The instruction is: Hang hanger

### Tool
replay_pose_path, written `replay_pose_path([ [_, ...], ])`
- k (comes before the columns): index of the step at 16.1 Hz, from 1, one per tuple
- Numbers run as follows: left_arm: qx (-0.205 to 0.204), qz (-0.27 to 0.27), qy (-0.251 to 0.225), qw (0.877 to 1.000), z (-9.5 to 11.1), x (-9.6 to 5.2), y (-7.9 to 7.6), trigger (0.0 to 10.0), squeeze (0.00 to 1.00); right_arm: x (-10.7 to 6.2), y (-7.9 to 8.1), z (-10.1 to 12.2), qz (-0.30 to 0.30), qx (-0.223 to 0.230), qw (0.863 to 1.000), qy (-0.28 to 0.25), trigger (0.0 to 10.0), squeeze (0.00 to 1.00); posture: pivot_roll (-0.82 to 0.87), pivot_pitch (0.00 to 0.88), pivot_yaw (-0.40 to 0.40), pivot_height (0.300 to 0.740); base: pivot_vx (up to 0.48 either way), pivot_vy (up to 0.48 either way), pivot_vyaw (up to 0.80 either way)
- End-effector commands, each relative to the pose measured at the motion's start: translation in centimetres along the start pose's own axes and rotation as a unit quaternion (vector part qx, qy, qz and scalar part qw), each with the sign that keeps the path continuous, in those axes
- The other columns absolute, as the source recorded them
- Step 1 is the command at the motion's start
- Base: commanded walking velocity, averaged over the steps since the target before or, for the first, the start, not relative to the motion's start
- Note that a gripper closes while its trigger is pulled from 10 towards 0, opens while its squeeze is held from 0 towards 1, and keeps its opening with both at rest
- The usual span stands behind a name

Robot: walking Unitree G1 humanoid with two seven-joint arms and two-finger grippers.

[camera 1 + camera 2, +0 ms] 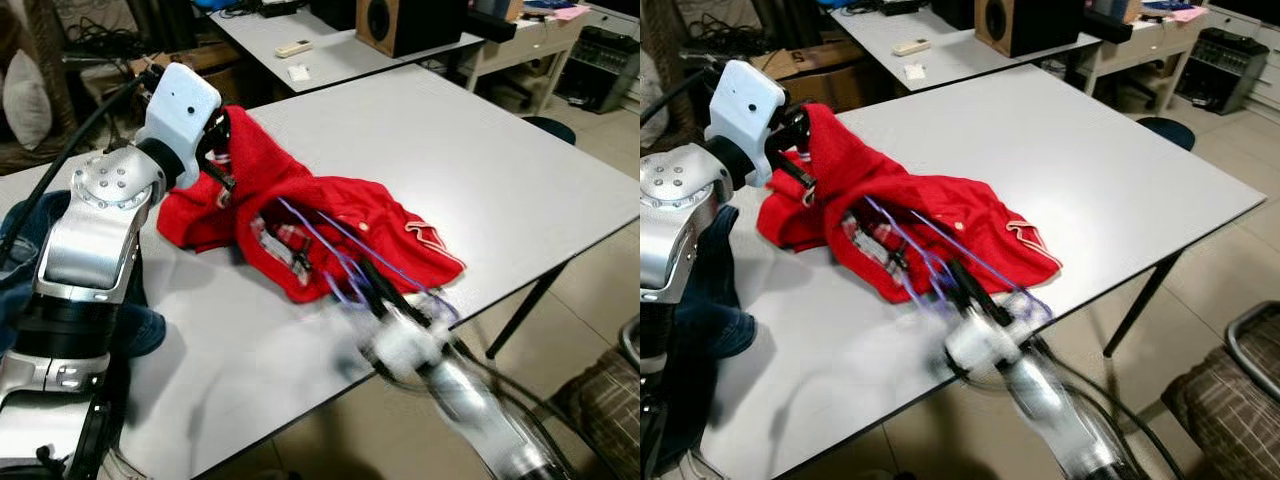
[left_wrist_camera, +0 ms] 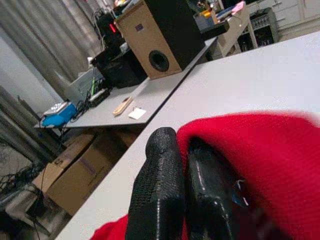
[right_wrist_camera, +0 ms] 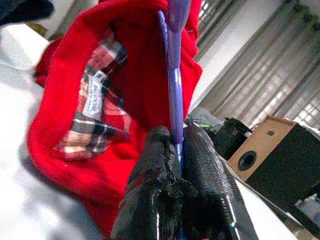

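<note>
On the table (image 1: 480,170), left gripper (image 2: 182,195) pinches red garment (image 1: 330,215); right gripper (image 3: 177,150) clamps purple hanger (image 3: 172,75).

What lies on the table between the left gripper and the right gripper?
The red garment, seen in the left eye view: left gripper pinches one end, right gripper pushes the purple hanger in.

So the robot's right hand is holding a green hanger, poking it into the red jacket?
Not green: the hanger is purple, as the right wrist view shows. The right hand does grip it, poking it into the red jacket.
</note>
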State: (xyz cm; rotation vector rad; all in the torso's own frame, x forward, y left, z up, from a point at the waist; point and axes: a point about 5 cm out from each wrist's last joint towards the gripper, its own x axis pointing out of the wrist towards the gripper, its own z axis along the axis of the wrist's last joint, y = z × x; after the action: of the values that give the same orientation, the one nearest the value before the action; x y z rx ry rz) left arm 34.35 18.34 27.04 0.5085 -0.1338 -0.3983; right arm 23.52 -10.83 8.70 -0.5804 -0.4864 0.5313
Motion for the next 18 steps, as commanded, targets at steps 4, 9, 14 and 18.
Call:
replay_pose_path([
  [4, 0.0, 0.008, 0.005, 1.0, -0.2, -0.4, 0.4, 0.0, 0.0, -4.1, -2.4, 1.8, -0.05, 0.005, 0.999, -0.018, 10.0, 0.0, 0.06, 0.034, 0.094, 0.74, 0.0, 0.0, 0.0],
  [9, -0.001, 0.004, 0.004, 1.0, -0.3, -0.3, 0.3, 0.0, 0.0, -6.5, -0.1, 0.4, 0.038, 0.107, 0.99, 0.083, 10.0, 0.0, 0.03, 0.023, 0.104, 0.74, 0.0, 0.0, 0.0],
  [14, 0.002, 0.003, -0.005, 1.0, 0.1, 0.1, 0.3, 0.0, 0.0, -2.7, -0.1, -0.7, 0.074, 0.164, 0.98, 0.089, 10.0, 0.0, 0.04, 0.009, 0.104, 0.74, 0.0, 0.0, 0.0],
  [18, 0.007, 0.005, -0.006, 1.0, 0.3, 0.1, 0.5, 0.0, 0.0, -2.2, 1.7, -1.2, 0.178, 0.246, 0.945, 0.12, 10.0, 0.0, 0.05, 0.015, 0.099, 0.74, 0.0, 0.0, 0.0],
])
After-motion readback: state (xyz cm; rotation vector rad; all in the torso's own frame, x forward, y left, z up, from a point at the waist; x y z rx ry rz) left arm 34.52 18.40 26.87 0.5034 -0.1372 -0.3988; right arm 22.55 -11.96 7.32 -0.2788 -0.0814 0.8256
